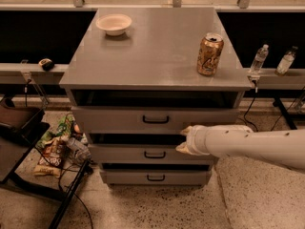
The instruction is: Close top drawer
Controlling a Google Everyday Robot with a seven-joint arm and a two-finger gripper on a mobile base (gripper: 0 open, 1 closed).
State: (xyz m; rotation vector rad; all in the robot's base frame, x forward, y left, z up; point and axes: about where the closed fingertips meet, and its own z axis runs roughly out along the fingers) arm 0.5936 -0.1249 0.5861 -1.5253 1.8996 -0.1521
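The top drawer point(119, 119) is the uppermost grey front of the cabinet, with a black bar handle point(156, 119) at its centre. It stands slightly pulled out, with a dark gap between it and the cabinet top. My gripper point(184, 140) reaches in from the right on a white arm point(252, 146). It sits in front of the drawers, just below the top drawer's lower edge and right of the handle. Its two cream fingers point(186, 130) are spread apart and hold nothing.
The cabinet top point(157, 56) carries a white bowl point(114, 24) at the back left and a gold can point(210, 54) at the right. The middle drawer point(119, 154) and bottom drawer point(124, 177) lie below. Snack bags point(52, 154) and a dark stand point(19, 142) clutter the floor on the left. Bottles point(259, 58) stand on the right ledge.
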